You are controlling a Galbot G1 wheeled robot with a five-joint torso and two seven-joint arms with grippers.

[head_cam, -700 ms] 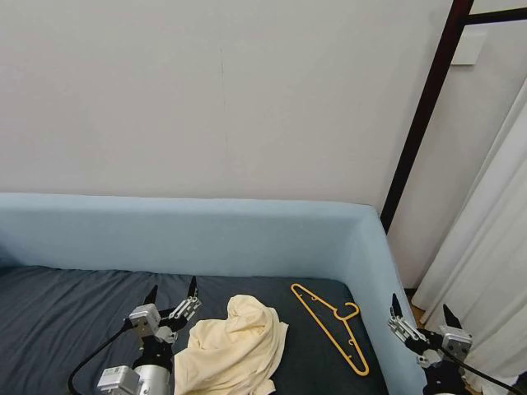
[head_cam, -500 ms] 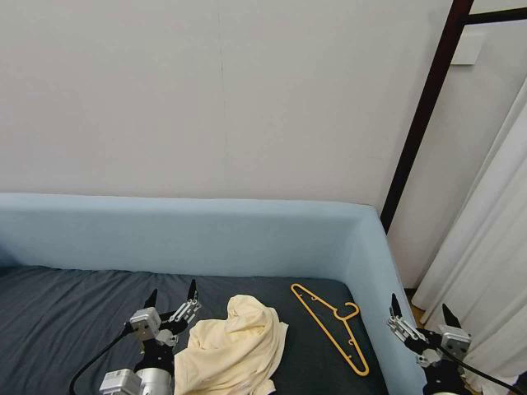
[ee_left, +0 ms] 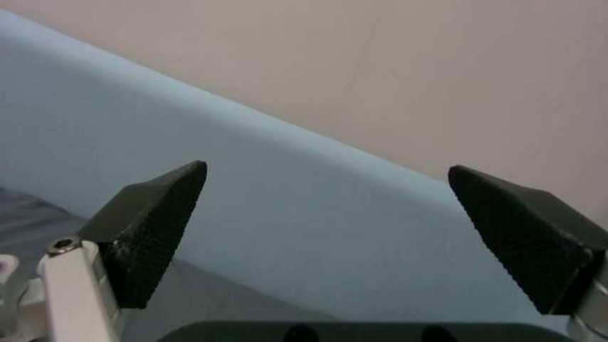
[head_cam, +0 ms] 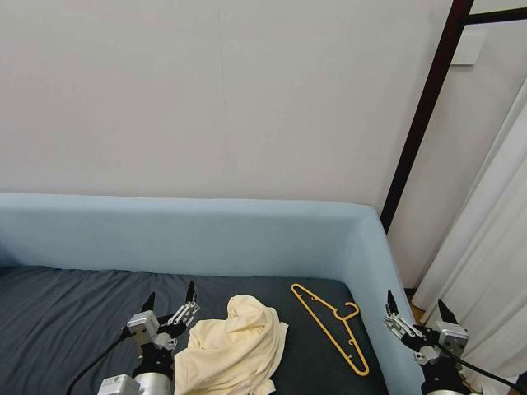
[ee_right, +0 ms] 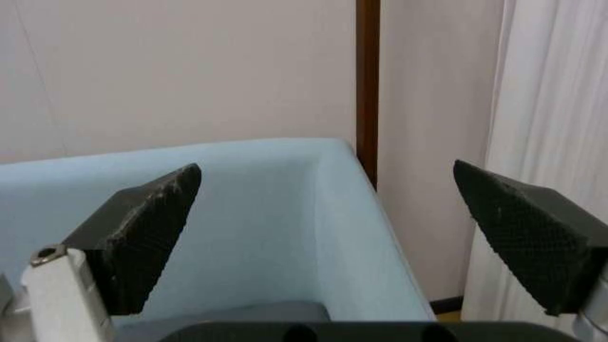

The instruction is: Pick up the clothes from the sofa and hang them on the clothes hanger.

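A crumpled cream garment (head_cam: pixel 235 346) lies on the dark sofa seat (head_cam: pixel 58 313). To its right an orange hanger (head_cam: pixel 333 325) lies flat on the seat. My left gripper (head_cam: pixel 170 301) stands open just left of the garment, fingers pointing level toward the backrest, nothing between them. My right gripper (head_cam: pixel 418 311) is open past the sofa's right arm, beside the curtain. In the left wrist view the left gripper (ee_left: pixel 328 206) is wide open against the blue backrest (ee_left: pixel 285 214). The right gripper (ee_right: pixel 332 206) is wide open in the right wrist view.
The light blue sofa backrest (head_cam: pixel 189 234) and right arm (head_cam: pixel 387 313) wall in the seat. A dark rack pole (head_cam: pixel 420 115) rises at the right, also seen as a brown pole (ee_right: pixel 368 78). A white curtain (head_cam: pixel 490 271) hangs far right.
Both grippers have barely moved in the head view. The garment and hanger lie where they were.
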